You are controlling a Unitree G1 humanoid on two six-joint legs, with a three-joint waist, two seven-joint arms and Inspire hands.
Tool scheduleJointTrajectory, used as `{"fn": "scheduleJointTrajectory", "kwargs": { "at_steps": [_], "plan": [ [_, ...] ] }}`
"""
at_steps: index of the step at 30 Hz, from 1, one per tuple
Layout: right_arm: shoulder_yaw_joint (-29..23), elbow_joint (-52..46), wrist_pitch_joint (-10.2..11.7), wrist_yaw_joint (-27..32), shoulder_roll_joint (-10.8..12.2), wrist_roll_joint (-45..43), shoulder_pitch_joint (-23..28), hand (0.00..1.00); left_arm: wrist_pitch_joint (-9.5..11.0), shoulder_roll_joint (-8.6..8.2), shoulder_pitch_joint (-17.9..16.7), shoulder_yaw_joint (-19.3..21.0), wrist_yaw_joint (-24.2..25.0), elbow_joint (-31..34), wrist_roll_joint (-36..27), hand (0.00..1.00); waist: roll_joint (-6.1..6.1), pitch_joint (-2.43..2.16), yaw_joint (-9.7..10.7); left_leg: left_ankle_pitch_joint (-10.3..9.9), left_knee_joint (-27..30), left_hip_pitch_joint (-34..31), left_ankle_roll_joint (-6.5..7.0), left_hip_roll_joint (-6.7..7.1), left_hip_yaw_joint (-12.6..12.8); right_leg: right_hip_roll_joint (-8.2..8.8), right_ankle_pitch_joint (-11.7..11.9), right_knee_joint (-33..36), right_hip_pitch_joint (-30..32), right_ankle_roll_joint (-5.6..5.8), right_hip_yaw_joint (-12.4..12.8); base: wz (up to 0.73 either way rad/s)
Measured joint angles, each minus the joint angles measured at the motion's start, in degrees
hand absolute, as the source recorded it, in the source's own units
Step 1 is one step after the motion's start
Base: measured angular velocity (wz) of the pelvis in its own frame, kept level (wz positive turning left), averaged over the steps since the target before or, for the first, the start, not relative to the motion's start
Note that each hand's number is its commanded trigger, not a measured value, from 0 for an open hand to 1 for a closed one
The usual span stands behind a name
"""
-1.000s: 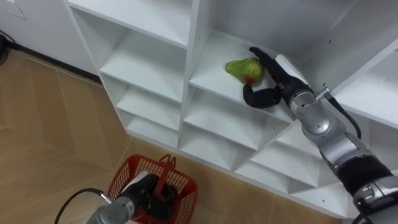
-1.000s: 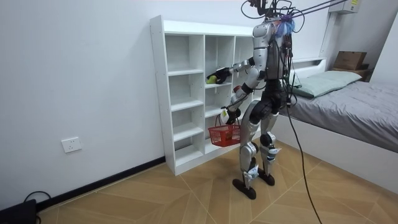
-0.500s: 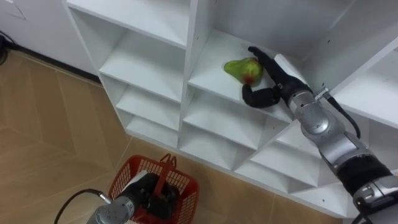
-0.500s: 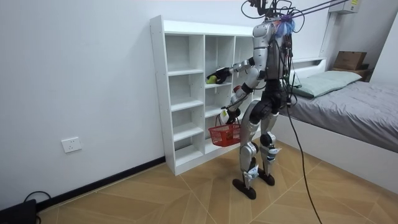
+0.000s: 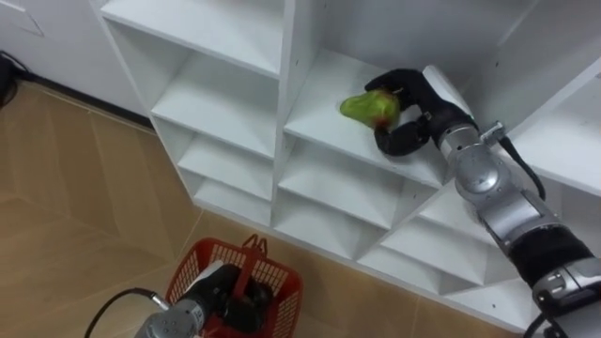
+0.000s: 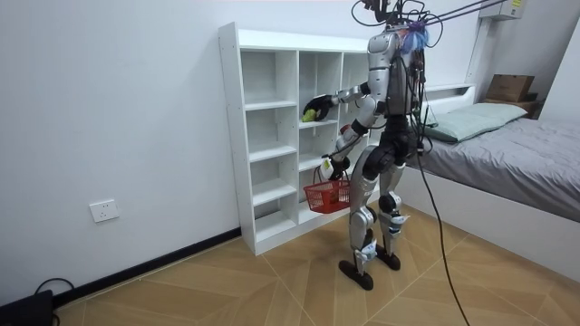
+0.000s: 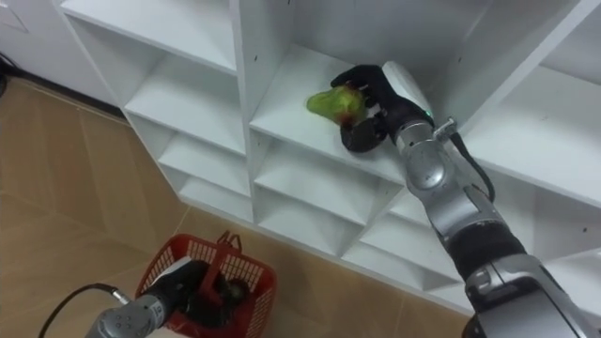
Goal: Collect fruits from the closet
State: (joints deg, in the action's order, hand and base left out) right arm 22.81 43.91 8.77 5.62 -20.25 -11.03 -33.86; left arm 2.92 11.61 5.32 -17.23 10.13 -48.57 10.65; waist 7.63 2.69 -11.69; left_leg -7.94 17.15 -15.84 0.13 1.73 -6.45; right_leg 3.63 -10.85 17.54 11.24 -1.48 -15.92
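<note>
Partly hiding fruit (image 5: 360,106), right hand (image 5: 418,103), left hand (image 5: 211,284), basket (image 5: 282,280)

The right hand (image 5: 413,105) hides part of the green fruit (image 5: 360,107); the red basket (image 5: 282,284) is cropped below.

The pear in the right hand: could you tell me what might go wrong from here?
The right hand curls over the pear from one side, so it may slip back onto the shelf. The basket hangs from the left hand far below, so an early release could miss it.
</note>
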Motion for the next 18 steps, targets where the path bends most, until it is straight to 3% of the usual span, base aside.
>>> {"fn": "scheduleJointTrajectory", "kwargs": {
  "at_steps": [13,18],
  "plan": [
    [0.17,0.09,0.07,-0.04,0.33,2.06,0.12,1.0,0.01,-0.19,-0.01,-0.11,-0.1,-0.05,-0.25,1.0,0.03,-0.02,0.17,0.01,-0.54,0.23,0.0,0.03,-0.05,0.08,-0.03,0.11,0.01,0.04,-0.04,0.0],
    [0.14,0.53,0.24,0.28,0.5,2.29,0.2,1.0,0.09,-0.37,-0.01,-2.13,-1.12,-0.92,-1.93,1.0,0.02,-0.01,0.27,0.01,-0.51,0.26,0.0,0.06,-0.18,0.07,-0.03,0.09,-0.16,0.04,-0.19,0.0]
  ]
}}
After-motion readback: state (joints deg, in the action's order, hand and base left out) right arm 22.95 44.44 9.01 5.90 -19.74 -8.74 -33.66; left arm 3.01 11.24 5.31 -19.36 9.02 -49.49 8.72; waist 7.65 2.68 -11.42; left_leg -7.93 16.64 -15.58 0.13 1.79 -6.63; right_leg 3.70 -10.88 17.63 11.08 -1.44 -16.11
